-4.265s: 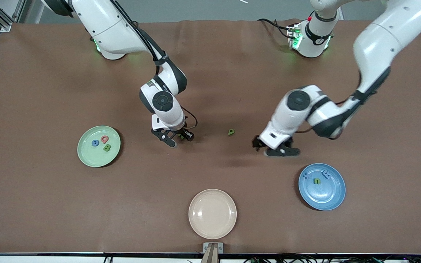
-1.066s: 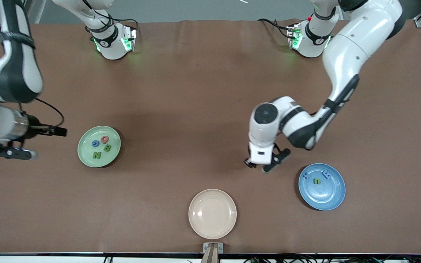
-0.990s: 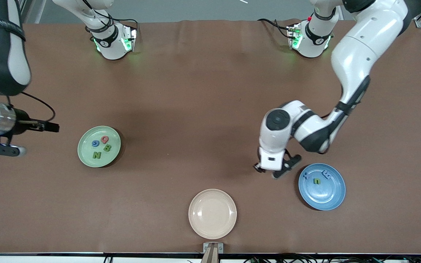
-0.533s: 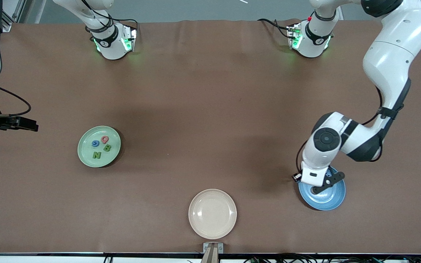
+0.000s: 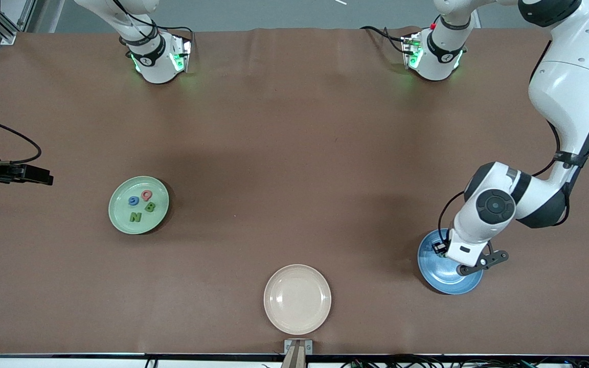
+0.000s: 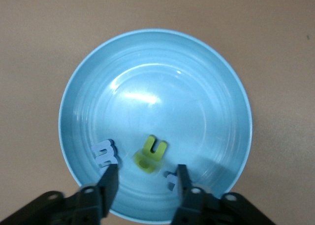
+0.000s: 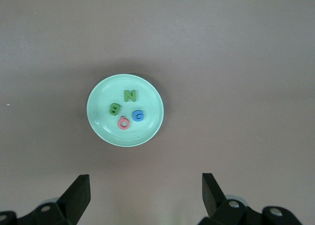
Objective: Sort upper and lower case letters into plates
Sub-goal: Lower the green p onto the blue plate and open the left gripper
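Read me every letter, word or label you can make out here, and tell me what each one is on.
"N", green letter, in the mint green plate.
"B", green letter, same plate.
"G", blue letter, same plate.
"Q", pink-red letter, same plate.
Four letters in the blue plate: shapes not clearly readable.
No printed words, brands or numbers are legible anywhere.

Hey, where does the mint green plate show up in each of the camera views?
Front view: mint green plate toward the right arm's end of the table, holding four letters.
Right wrist view: the plate sits mid-picture on bare cloth.
Left wrist view: not in it; only the blue plate shows.
Shared landmark: the green N.
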Controlling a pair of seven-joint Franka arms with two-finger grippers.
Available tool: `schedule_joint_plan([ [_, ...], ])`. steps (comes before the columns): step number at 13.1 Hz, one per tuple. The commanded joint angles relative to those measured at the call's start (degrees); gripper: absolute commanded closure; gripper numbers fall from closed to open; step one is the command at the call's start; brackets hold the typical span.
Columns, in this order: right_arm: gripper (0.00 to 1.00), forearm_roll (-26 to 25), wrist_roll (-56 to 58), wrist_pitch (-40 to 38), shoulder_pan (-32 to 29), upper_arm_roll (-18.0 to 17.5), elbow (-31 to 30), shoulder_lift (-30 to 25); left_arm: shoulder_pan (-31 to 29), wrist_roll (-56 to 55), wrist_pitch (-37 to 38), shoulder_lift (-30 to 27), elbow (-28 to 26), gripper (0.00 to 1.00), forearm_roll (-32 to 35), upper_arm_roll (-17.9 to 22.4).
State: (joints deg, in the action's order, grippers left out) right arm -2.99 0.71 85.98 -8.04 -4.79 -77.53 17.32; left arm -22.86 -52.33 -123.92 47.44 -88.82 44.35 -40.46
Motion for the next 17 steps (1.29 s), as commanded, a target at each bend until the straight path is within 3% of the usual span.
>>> schedule_joint_plan([
  [1,0.0,1.76,-0.88,0.59,0.99,-0.04,-1.13,-0.7,-0.78,2.23,0.61,-1.82,-0.21,0.0,-4.69,-0.93],
  [3,0.0,1.85,-5.8,2.86,1.27,-0.13,-5.42,-3.42,-0.95,3.46,4.53,-3.84,-0.13,0.0,-5.5,-3.04],
  [5,0.0,1.85,-5.99,8.12,2.23,-0.04,-13.75,-9.03,-3.14,6.35,8.41,-4.99,1.45,0.0,-5.5,-6.63],
  [7,0.0,1.85,-6.07,10.52,3.45,0.92,-18.87,-13.44,-9.0,12.74,10.88,-6.22,1.63,0.0,-5.5,-12.42],
  [9,0.0,2.11,-5.99,9.65,6.44,4.86,-20.02,-15.72,-17.52,20.48,13.42,-6.22,1.72,0.0,-5.5,-20.32],
  [12,0.0,2.11,-5.81,7.98,5.93,5.41,-21.53,-18.89,-24.23,25.34,20.79,-6.48,2.68,0.0,-4.54,-27.99],
  [14,0.0,2.11,-5.64,6.92,5.84,5.32,-21.88,-20.56,-25.39,25.44,27.12,-7.88,5.66,0.0,-4.45,-31.33],
  [17,0.0,2.11,-5.55,6.04,6.88,5.58,-22.93,-23.03,-25.3,26.05,29.61,-12.46,6.38,0.0,-4.53,-31.79],
])
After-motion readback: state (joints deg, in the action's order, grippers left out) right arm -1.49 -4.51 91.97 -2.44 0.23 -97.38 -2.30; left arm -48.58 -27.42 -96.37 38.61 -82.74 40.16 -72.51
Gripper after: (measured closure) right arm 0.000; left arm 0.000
